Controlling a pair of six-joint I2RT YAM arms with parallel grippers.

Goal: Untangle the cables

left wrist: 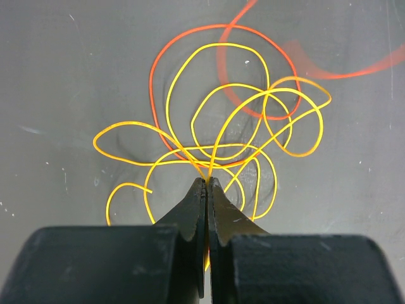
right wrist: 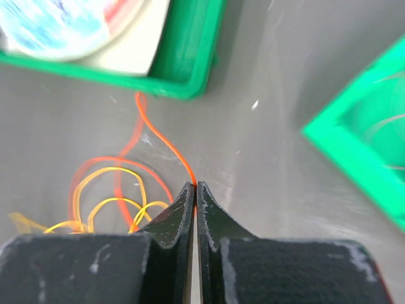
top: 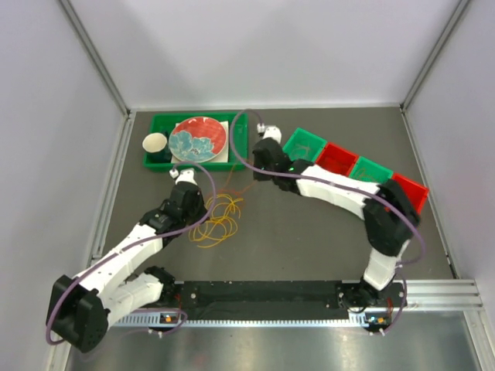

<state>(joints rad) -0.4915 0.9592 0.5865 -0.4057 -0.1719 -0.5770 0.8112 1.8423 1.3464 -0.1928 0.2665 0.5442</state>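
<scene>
Cables: a loose tangle of yellow and orange loops lying on the dark table, just in front of the green tray.
Left gripper: jaws pressed together, pinching a yellow cable at the tangle's edge, in front of the tray.
Right gripper: jaws closed tight on an orange cable near the tray's front wall. The strand runs from the fingertips toward that wall.
Tray contents: a red-and-blue patterned plate and a pale cup.
Bins: a row of green and red, to the right of the tray.
</scene>
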